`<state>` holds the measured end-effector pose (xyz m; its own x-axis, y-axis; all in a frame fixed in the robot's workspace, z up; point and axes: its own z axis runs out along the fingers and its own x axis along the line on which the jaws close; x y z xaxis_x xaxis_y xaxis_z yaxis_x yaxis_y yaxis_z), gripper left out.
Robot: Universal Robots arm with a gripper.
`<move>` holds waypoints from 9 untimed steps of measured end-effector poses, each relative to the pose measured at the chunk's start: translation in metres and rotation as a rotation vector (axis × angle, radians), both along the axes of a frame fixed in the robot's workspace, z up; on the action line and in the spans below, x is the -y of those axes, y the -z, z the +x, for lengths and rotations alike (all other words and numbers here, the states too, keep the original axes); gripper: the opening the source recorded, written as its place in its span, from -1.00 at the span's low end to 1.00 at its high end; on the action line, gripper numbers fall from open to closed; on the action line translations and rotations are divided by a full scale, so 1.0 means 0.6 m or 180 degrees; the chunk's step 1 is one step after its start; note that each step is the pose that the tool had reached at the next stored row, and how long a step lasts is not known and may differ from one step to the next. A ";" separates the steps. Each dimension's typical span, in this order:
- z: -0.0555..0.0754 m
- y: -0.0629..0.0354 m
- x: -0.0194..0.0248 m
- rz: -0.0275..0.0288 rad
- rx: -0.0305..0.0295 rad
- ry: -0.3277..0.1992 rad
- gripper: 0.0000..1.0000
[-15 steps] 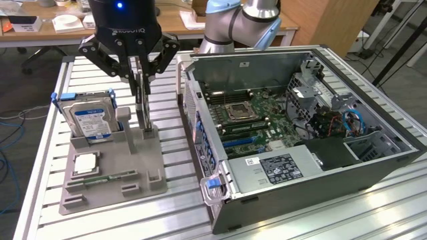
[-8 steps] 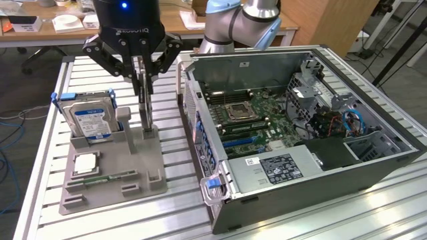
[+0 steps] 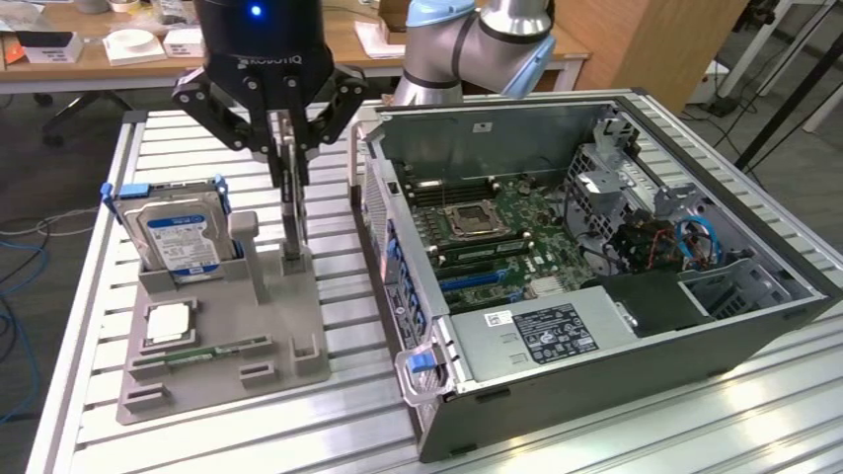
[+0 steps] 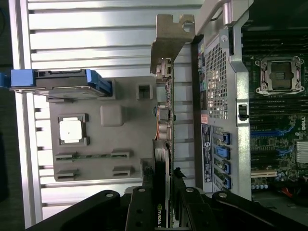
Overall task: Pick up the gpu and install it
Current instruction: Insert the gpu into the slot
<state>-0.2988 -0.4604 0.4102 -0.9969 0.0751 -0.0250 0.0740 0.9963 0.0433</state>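
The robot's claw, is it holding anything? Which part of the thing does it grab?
Yes. The gripper pinches the gpu by its top edge. The card stands upright on the gray holder.

Bright, even overhead light glares off the slatted table, shadows soft.

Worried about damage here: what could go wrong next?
The black gripper pinches only the upper edge of the thin dark gpu card with silvery bracket; it could tilt or slip. The card's foot sits at the grey holder; a skewed pull might drag it. The open grey computer case stands close beside; the bracket could strike it.
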 end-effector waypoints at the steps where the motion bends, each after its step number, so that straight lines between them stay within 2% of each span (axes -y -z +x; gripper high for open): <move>1: 0.002 0.000 0.0000 0.0000 0.0000 0.0000 -0.47; 9: 0.011 0.000 0.0000 0.0000 0.0000 0.0000 -0.47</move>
<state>-0.2921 -0.4604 0.4102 -0.9969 0.0751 -0.0250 0.0740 0.9963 0.0433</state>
